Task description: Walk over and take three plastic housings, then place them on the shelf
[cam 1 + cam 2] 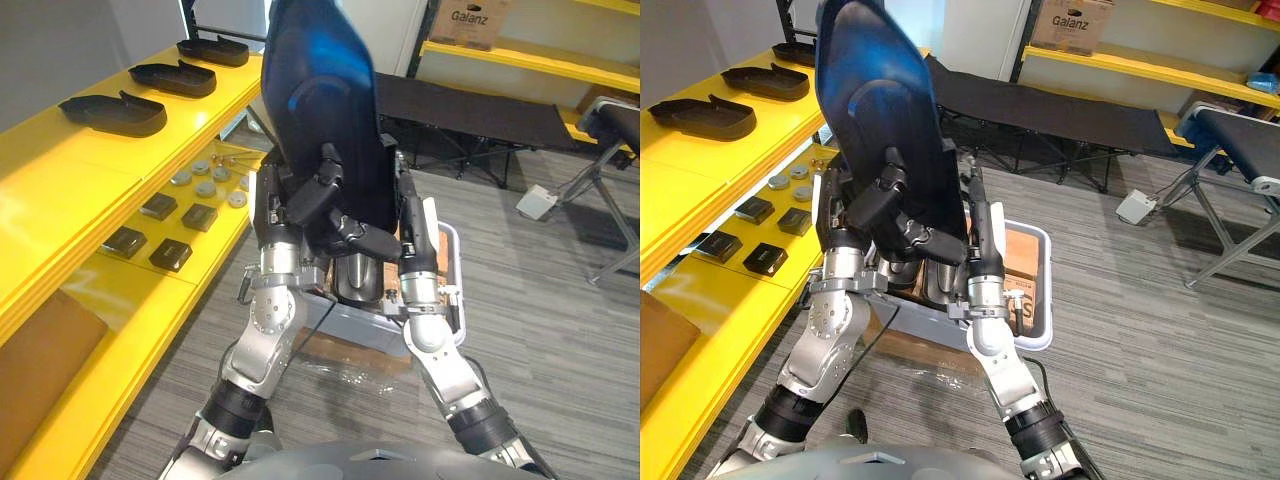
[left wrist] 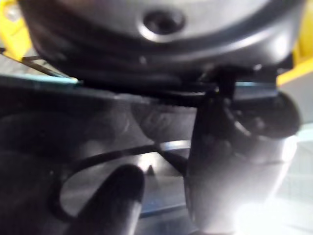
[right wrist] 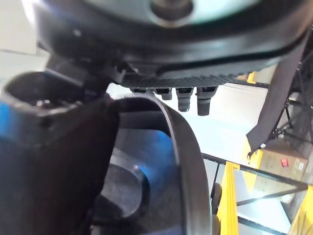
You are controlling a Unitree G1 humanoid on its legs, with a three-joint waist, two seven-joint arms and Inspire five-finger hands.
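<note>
I hold a large black plastic housing [image 1: 320, 90] upright in front of me, its hollow side facing me. My left hand [image 1: 315, 190] is curled round its lower left part, the thumb [image 2: 115, 196] lying against the inner surface. From the other side my right hand [image 1: 365, 240] is letting go of the lower edge, its fingers [image 3: 190, 98] opening at the housing's rim [image 3: 188, 161]. Three more black housings lie in a row on the top yellow shelf [image 1: 60, 170] at my left: a near one [image 1: 112, 114], a middle one [image 1: 172, 78] and a far one [image 1: 212, 50].
The lower yellow shelf holds small black boxes [image 1: 160, 207] and round silver discs [image 1: 205, 185]. A white crate [image 1: 452, 250] with a brown box stands on the floor below my hands. A black folding cot [image 1: 470, 110] and a bench [image 1: 610, 125] stand at the right.
</note>
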